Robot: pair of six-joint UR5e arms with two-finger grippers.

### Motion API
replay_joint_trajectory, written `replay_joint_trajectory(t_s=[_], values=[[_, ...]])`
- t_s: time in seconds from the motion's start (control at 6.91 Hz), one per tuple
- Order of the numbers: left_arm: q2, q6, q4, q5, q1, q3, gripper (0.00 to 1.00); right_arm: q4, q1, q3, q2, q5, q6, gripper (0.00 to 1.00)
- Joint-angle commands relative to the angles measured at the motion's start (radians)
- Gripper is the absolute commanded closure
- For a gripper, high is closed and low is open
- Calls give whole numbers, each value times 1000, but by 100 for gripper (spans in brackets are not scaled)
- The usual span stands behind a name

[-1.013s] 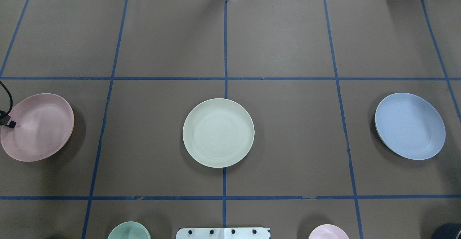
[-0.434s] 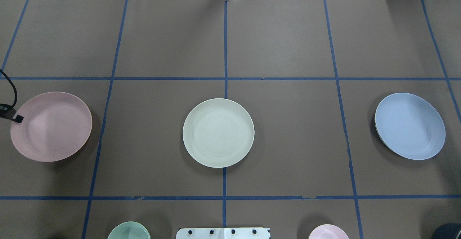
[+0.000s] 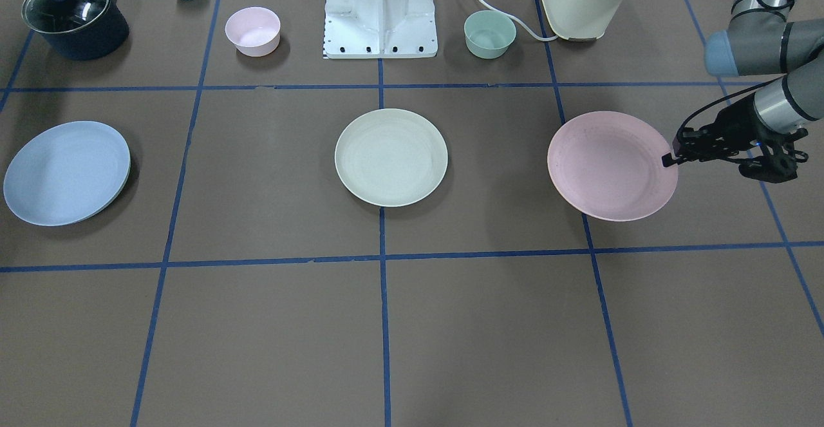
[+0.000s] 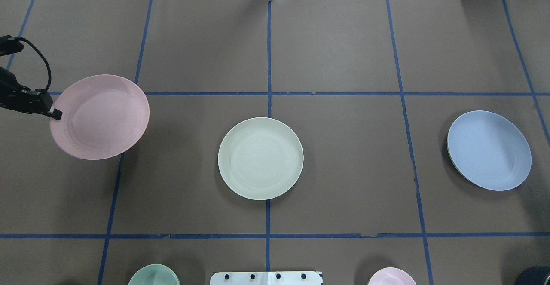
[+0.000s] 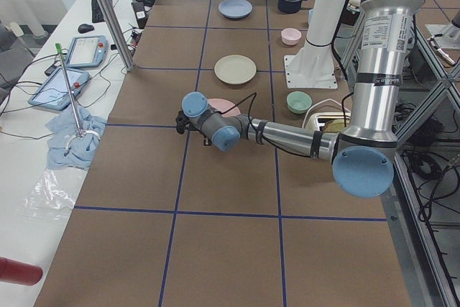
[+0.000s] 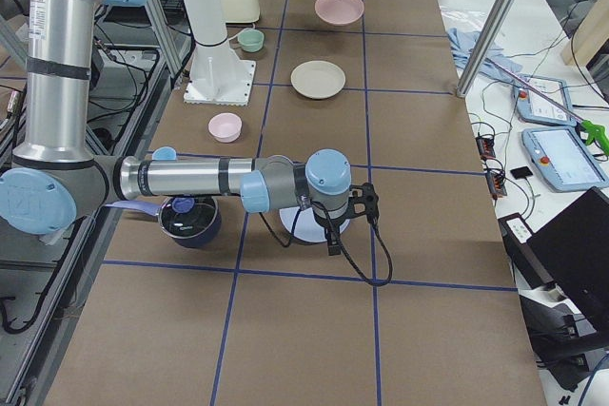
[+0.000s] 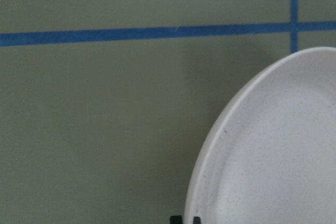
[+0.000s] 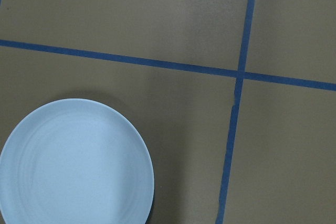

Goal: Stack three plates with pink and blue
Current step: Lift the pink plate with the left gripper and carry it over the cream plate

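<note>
Pink matte plastic round plate (image 4: 99, 117) is pinched at its rim by the left gripper (image 4: 56, 114), judged mid-carry toward the cream-white round plastic plate (image 4: 260, 158). Centring over it before release is called for. Whether the right gripper (image 6: 331, 235) is open cannot be told.

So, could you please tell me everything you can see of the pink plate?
The pink plate is round and shallow, with faint specks, a low raised rim and a matte, plastic-looking surface. It is empty and right way up. The left gripper pinches its rim on the side toward the table's left end, fingers shut on it. It seems held well above the brown table cover, close to level, over a blue tape line, apart from the cream plate. Nothing else touches it.
</note>
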Motion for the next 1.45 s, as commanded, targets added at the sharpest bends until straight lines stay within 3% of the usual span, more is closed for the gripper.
replay_joint_trajectory(t_s=[0.0, 0.14, 0.43, 0.58, 1.3], values=[[-79, -245, 0, -12, 111, -93, 100, 0, -12, 9, 0, 0, 2, 0], [-178, -406, 0, 9, 200, -100, 100, 2, -23, 9, 1, 2, 2, 0], [-284, -538, 5, 130, 352, -94, 100, 29, -55, 12, 8, -4, 5, 0], [-307, -536, 3, 178, 388, -78, 100, 29, -72, 10, 8, -3, 33, 0], [-372, -533, -8, 231, 452, -8, 100, 31, -81, 15, 8, -3, 46, 0]])
